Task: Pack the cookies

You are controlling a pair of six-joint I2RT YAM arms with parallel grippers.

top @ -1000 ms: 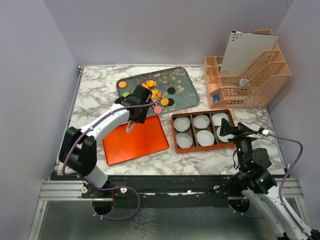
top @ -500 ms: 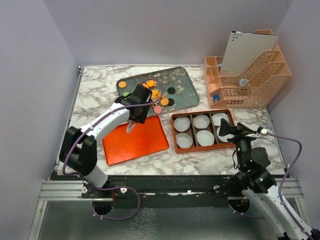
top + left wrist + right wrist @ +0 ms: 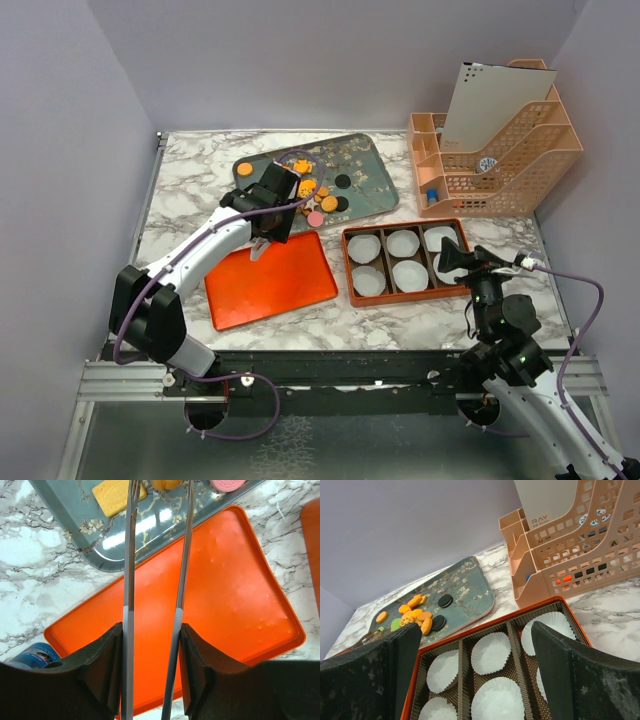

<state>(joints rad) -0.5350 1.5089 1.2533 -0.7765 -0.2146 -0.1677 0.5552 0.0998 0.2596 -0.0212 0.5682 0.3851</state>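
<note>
Left end effector (image 3: 150,636) clamps metal tweezers (image 3: 129,580); prongs narrowly parted, tips cut off at top edge. Right end effector (image 3: 476,635) spread wide. Cookies (image 3: 312,190) on patterned tray (image 3: 365,160), upper centre of counter (image 3: 190,180).

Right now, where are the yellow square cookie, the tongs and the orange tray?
yellow square cookie (image 3: 114,495): left wrist view, its face.
tongs (image 3: 129,580): left wrist view, left blade.
orange tray (image 3: 225,595): left wrist view, bare floor.
</note>
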